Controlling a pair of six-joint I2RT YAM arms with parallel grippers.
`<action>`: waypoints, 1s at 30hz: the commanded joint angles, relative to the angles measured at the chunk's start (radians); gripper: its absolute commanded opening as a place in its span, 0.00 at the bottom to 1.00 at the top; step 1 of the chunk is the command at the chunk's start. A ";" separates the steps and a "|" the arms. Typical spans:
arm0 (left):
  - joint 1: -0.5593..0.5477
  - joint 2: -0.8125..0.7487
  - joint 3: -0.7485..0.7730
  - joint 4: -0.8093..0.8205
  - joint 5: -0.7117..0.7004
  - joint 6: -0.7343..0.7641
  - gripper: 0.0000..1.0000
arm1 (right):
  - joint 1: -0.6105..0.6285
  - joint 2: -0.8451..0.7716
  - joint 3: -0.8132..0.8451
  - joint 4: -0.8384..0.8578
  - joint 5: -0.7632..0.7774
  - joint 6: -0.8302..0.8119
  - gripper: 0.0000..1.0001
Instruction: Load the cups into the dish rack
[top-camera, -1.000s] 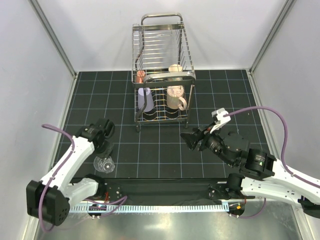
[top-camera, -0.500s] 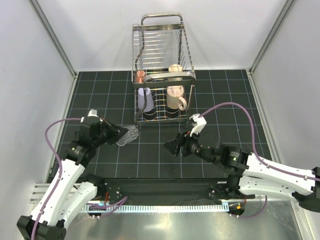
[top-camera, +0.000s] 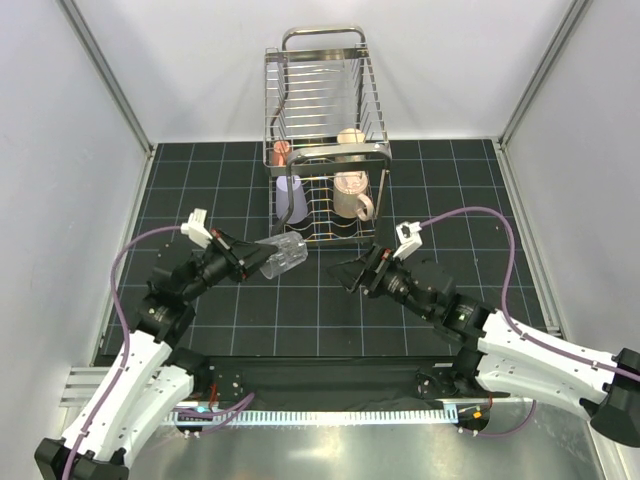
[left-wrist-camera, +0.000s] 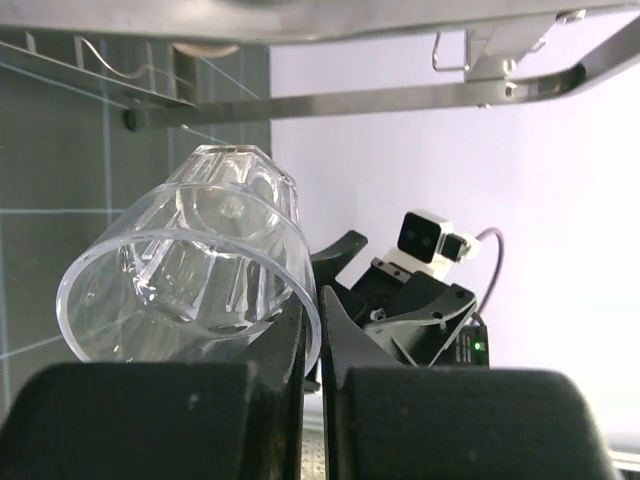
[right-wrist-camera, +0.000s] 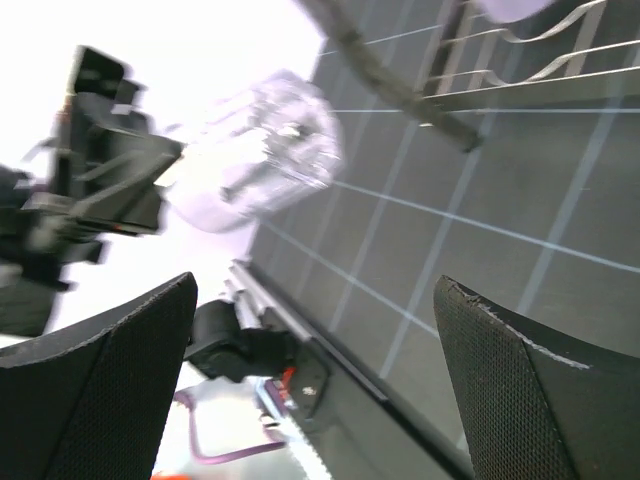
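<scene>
My left gripper (top-camera: 252, 263) is shut on the rim of the clear drinking glass (top-camera: 283, 256) and holds it on its side in the air, just in front of the dish rack's (top-camera: 322, 32) lower left corner. In the left wrist view the fingers (left-wrist-camera: 290, 350) pinch the glass wall (left-wrist-camera: 200, 270) under the rack's steel bars (left-wrist-camera: 350, 100). The rack holds the lavender tumbler (top-camera: 290, 198), the pinkish-beige mug (top-camera: 352, 195) and the tan mug (top-camera: 350, 137). My right gripper (top-camera: 352, 275) is open and empty, right of the glass. Its wrist view (right-wrist-camera: 315, 370) shows the glass (right-wrist-camera: 270, 150).
A small reddish item (top-camera: 281, 150) sits in the rack's upper tier at left. The black gridded mat (top-camera: 450, 180) covers the table, with grey walls on three sides. The rack's base (right-wrist-camera: 520, 70) shows in the right wrist view.
My left gripper has lifted the glass off the mat and carried it up and right to the rack's front. My right gripper has moved left toward the glass.
</scene>
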 joint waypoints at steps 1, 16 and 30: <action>-0.016 -0.036 -0.036 0.252 0.078 -0.099 0.00 | -0.002 0.006 -0.003 0.233 -0.049 0.038 1.00; -0.040 -0.051 0.024 0.461 0.143 -0.120 0.01 | 0.085 0.145 -0.040 0.639 -0.014 0.025 1.00; -0.051 -0.046 0.080 0.529 0.199 -0.113 0.00 | 0.108 0.319 0.103 0.846 -0.058 -0.011 1.00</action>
